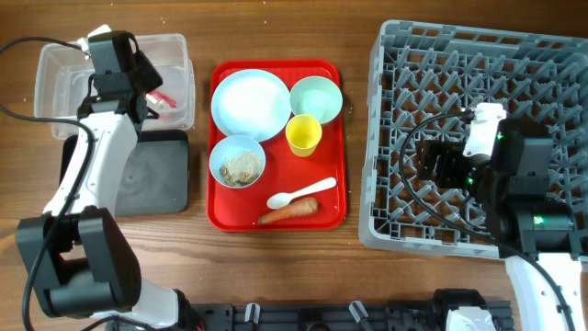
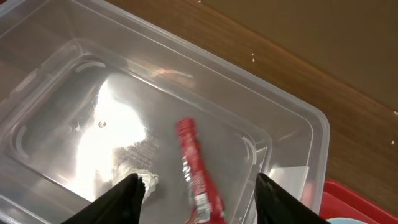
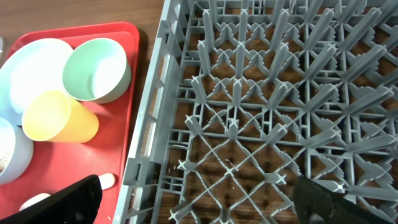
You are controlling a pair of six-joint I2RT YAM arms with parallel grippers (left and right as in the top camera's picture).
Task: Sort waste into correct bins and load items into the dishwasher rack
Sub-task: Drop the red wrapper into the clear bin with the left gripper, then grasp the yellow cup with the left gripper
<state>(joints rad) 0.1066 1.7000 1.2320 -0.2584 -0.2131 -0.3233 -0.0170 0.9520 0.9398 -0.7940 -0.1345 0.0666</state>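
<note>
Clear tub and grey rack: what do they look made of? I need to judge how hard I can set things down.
Clear tub: seemingly thin transparent plastic with a glossy finish. You can see through its walls, and bright glare sits on its floor. Grey rack: apparently rigid moulded plastic with a matte finish. Its lattice and pegs are a uniform grey with no metallic shine.

There are two bowls: one bowl with crumbs [image 1: 217,156] and one empty bowl [image 1: 315,98]. There is one plate [image 1: 249,104], one yellow cup [image 1: 303,135], one white spoon [image 1: 300,192], one carrot piece [image 1: 288,211] and one red wrapper [image 2: 196,171]. There is one red tray [image 1: 223,213], one clear tub [image 1: 55,69], one black tray [image 1: 156,179] and one big grey rack [image 1: 404,83]. There are two robot arms, the left arm [image 1: 96,156] and the right arm [image 1: 524,202].
</note>
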